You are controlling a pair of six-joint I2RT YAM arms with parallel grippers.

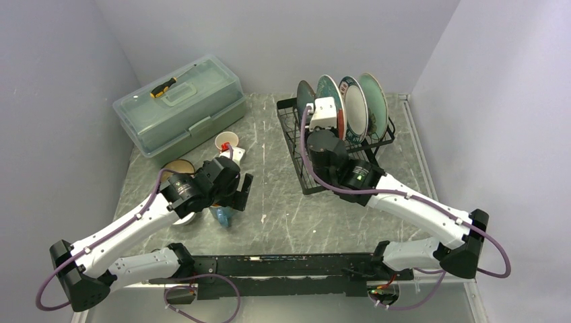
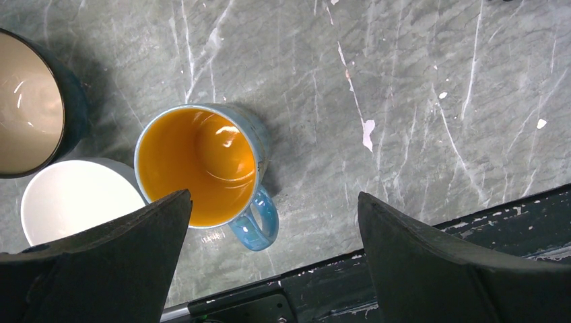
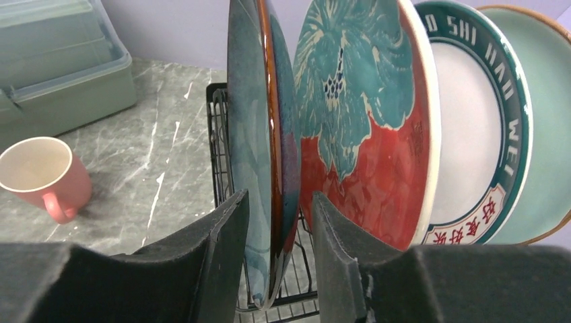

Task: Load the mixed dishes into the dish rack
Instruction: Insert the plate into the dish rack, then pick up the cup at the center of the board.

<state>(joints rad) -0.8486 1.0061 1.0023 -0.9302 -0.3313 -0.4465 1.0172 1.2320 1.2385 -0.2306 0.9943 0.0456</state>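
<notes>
Racked upright in rack [image 3: 219,134]: patterned plate [image 3: 357,134], white plate [image 3: 471,134], green plate [image 3: 549,101], and teal plate [image 3: 252,134]. The teal plate sits between the right pincer's [image 3: 279,198] fingers, which are slightly parted with a gap showing.

Outstanding:
- blue mug [image 2: 195,165], beneath the left pincer [image 2: 273,202], which is spread wide and empty
- white bowl [image 2: 74,195] and tan bowl [image 2: 23,114], beside the mug
- pink mug [image 3: 40,171], left of the right pincer

The table [image 1: 283,202] has a grey, marble-veined top flecked with small white chips; a translucent green lidded box [image 1: 182,108] sits at its far left corner; the black wire dish rack [image 1: 288,124] stands on the far right part; a pink mug [image 3: 44,176] stands upright between the two, just beside the box; nearer the front left, a blue mug [image 2: 202,165] with an orange inside stands upright, handle toward the near edge; a white bowl [image 2: 74,198] sits close against it, with a tan bowl [image 2: 23,114] just beside that; a black rail [image 1: 289,264] runs along the near edge.
</notes>
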